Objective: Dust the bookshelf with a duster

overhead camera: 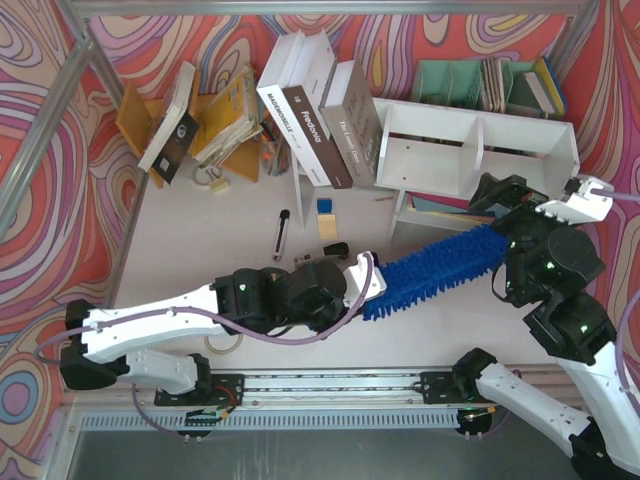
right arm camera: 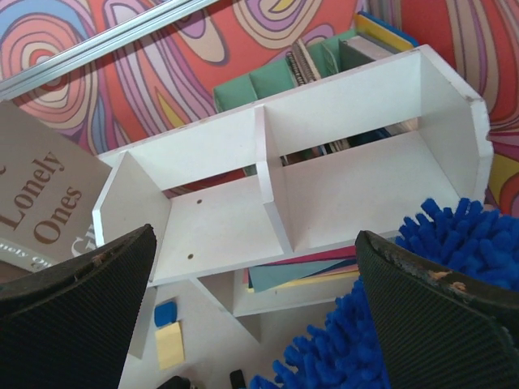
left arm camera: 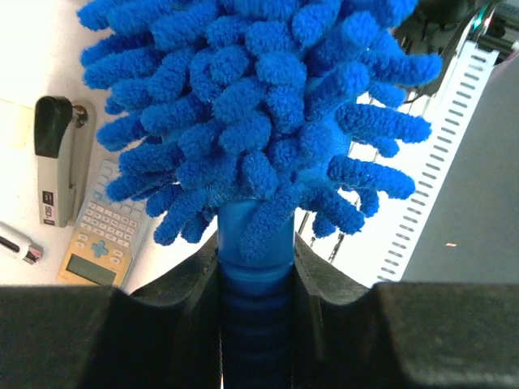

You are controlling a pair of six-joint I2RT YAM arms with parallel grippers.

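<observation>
The walls [overhead camera: 40, 90] all around are covered in swirly patterns of red, pink, purple and yellow. Shiny metal bars [overhead camera: 330, 7] run along the top of the back wall and slant down the left wall. The table [overhead camera: 200, 250] is white and brightly lit. A metal rail [overhead camera: 330, 384] runs along its near edge.

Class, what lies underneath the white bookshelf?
A flat stack of teal, pink and yellow items shows under the bookshelf; its rest is covered by the shelf board and the duster.
</observation>
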